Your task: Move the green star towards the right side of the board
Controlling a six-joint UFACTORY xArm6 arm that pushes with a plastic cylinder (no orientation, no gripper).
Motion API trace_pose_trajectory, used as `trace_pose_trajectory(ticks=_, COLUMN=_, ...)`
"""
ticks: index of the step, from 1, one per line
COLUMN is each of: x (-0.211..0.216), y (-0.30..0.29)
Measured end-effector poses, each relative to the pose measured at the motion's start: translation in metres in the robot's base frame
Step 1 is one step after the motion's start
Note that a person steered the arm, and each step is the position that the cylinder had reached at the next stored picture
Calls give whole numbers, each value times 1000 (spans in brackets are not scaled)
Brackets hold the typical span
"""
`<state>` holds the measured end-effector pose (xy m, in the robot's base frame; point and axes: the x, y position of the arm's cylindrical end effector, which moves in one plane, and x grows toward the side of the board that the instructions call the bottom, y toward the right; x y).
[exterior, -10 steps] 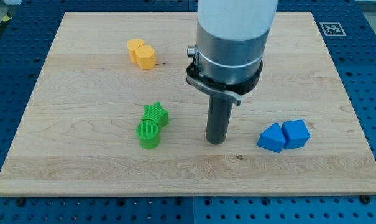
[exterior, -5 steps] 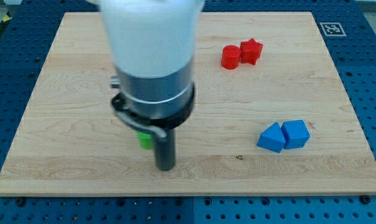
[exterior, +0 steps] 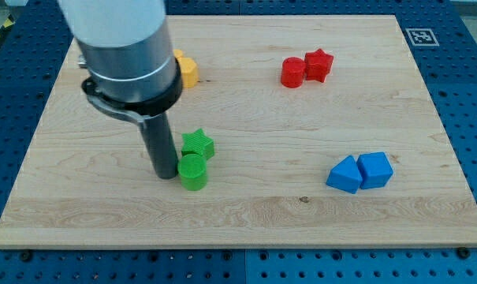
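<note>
The green star [exterior: 197, 144] lies left of the board's middle, with a green cylinder [exterior: 193, 172] touching it just below. My tip [exterior: 165, 174] rests on the board directly left of the green cylinder, touching or nearly touching it, and below-left of the star. The rod rises from there and the arm's grey body hides the board's upper left.
A red cylinder [exterior: 292, 72] and red star [exterior: 318, 65] sit together at the upper right. Two blue blocks [exterior: 359, 172] sit together at the lower right. A yellow block [exterior: 187, 71] peeks out beside the arm at the upper left. The wooden board [exterior: 427, 118] ends near the view's right.
My tip moved from right of the green blocks, across the view's bottom, to their left side. The green cylinder has shifted slightly right.
</note>
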<state>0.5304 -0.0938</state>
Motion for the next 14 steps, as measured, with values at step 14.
trace_pose_trajectory(ticks=14, x=-98, y=62)
